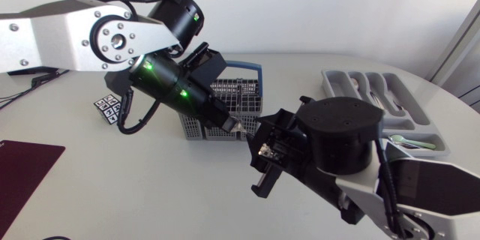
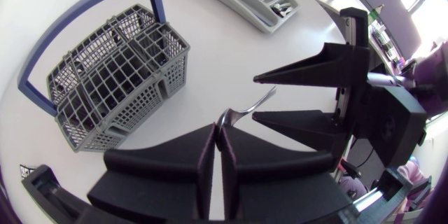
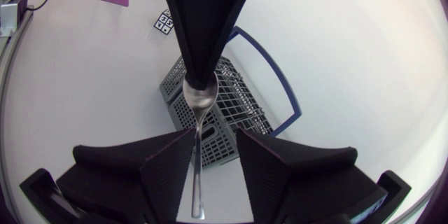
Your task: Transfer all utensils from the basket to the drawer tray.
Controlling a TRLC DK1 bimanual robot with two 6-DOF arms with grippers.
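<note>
A metal spoon hangs in the air beside the grey wire basket, which has a blue handle. My left gripper is shut on the spoon's bowl end. My right gripper faces it with the spoon's handle between its fingers. A gap still shows on one side of the handle, so the jaws are open. From the left wrist, the spoon runs between the right arm's fingers. The grey drawer tray lies at the far right with utensils in its compartments.
A marker card lies left of the basket. A dark red mat sits at the near left corner. The basket stands just below and behind the two grippers.
</note>
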